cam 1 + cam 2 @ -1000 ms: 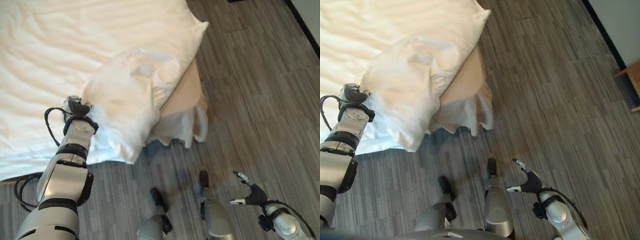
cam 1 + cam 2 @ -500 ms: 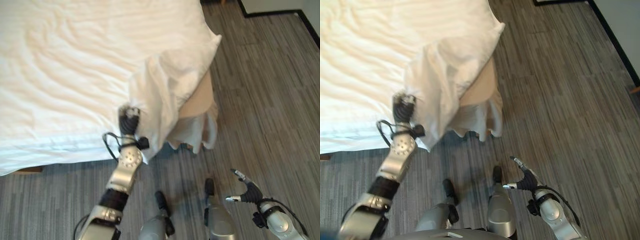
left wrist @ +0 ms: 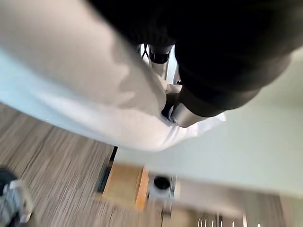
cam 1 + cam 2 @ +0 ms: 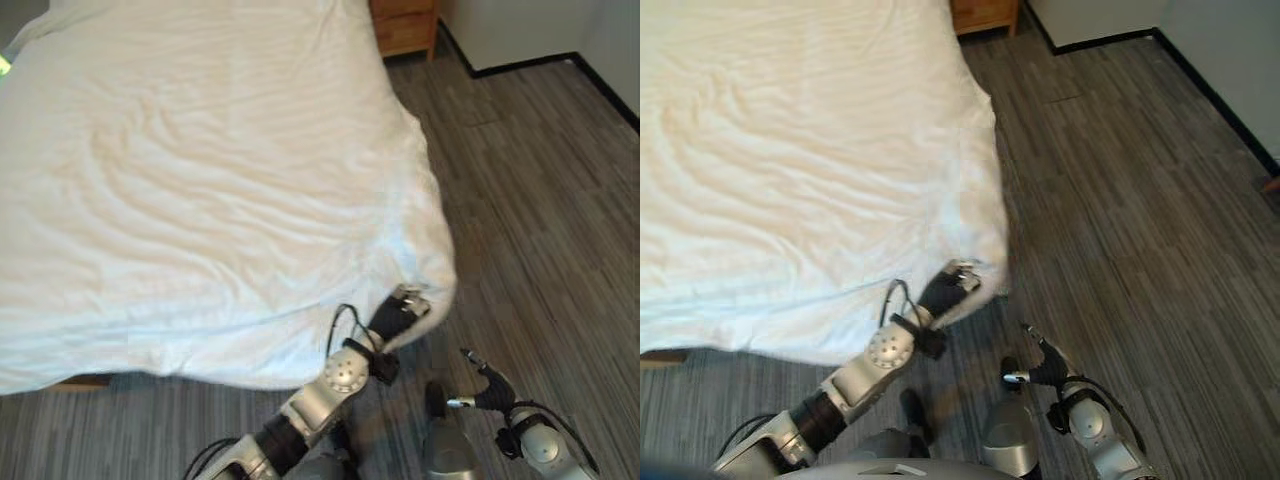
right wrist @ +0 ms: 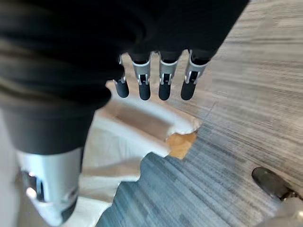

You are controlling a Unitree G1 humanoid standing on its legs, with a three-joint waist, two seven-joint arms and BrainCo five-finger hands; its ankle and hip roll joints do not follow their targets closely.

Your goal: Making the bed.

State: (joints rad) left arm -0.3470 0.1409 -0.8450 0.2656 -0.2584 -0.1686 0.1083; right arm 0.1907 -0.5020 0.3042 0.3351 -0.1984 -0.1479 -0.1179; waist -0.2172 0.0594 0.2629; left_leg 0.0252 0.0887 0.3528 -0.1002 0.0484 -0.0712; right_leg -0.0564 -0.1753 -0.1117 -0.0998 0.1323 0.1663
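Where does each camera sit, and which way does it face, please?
Left eye: on the head, looking down at the duvet; left robot hand at its corner, right robot hand low.
Right eye: beside it, same scene.
Left wrist: along that hand, pinching duvet; a nightstand beyond.
Right wrist: past straight fingers towards the floor.
Both wrists share the bed.

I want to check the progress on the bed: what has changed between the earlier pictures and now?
The left hand, gripping the white duvet, drew its folded-back corner down over the bed's near right corner, covering the tan mattress and skirt. The camera also shifted. The right hand stayed low over the floor, open.
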